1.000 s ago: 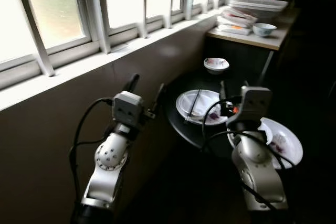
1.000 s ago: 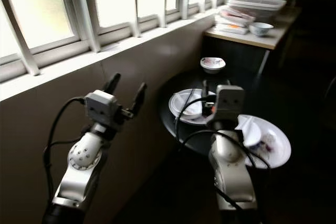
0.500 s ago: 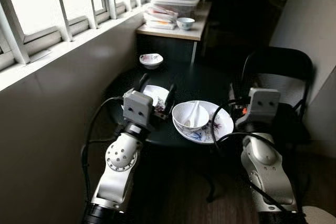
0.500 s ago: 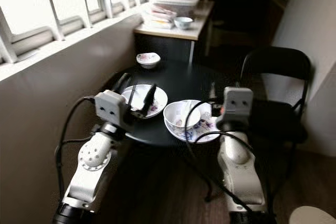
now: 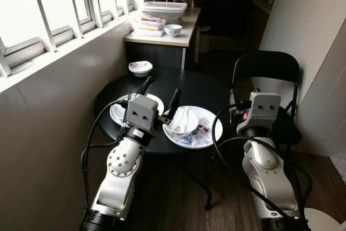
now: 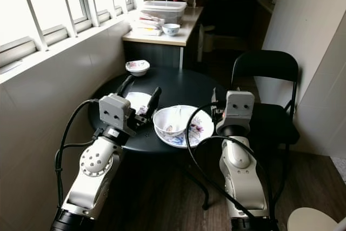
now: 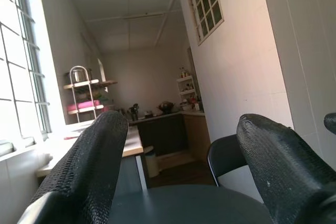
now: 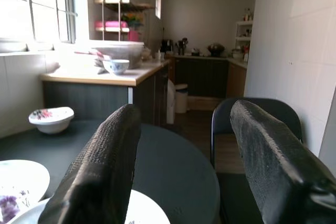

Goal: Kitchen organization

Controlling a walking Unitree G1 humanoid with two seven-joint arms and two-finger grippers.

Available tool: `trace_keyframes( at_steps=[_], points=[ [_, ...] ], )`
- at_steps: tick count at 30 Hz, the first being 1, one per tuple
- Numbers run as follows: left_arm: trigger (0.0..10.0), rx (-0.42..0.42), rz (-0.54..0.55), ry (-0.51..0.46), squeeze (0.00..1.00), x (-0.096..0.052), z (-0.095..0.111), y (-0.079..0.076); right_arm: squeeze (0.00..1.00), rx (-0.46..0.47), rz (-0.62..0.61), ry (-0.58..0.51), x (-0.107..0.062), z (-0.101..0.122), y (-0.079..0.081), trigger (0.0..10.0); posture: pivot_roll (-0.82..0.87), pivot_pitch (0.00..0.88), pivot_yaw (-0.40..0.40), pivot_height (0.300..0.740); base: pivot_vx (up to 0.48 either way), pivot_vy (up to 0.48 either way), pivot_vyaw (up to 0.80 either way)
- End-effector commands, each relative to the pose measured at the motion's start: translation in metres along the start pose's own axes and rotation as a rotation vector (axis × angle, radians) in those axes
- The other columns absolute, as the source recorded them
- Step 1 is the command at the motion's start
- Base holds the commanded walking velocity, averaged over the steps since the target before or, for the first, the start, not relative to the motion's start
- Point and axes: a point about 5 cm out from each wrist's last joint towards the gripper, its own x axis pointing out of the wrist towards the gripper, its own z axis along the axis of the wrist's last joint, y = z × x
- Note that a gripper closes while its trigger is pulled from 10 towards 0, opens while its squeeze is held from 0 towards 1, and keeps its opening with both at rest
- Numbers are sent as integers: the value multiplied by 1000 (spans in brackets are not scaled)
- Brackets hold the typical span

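A round black table (image 5: pixel 200 87) carries the dishes. A large floral plate (image 5: pixel 204 132) holds a white bowl (image 5: pixel 181 123) with a spoon in it. To its left lies a white plate (image 5: pixel 116 113) with chopsticks across it. A small floral bowl (image 5: pixel 140 68) sits at the table's far edge. My left gripper (image 5: pixel 160 94) is raised and open over the near left of the table, holding nothing. My right gripper (image 8: pixel 184 109) is open too, above the table's near right side and aimed across it.
A black folding chair (image 5: pixel 265 77) stands at the table's right. Behind the table a counter (image 5: pixel 186 35) holds a clear tub (image 5: pixel 164 10), stacked plastic-wrapped packets and a small bowl (image 5: pixel 173 29). A window wall runs along the left, a tiled wall along the right.
The camera has swung right, from the window wall to face the table squarely. Both arms keep the same raised, open pose. The dishes have not moved on the table.
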Motion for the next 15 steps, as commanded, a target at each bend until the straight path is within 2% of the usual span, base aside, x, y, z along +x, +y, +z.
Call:
trace_keyframes(
  at_steps=[1, 15],
  points=[
    [10000, 5, 4, 23, 0, -1, -3, 2, 0, 1, 8, 26, 0, -4, 1, 10000, -8, 0, -18, 740, 300, 0, 0],
    [10000, 1, 2, 24, 0, -2, -5, 2, 0, -20, 18, 40, -2, -7, 2, 10000, -6, 0, -16, 740, 312, 0, 0]
  ],
)
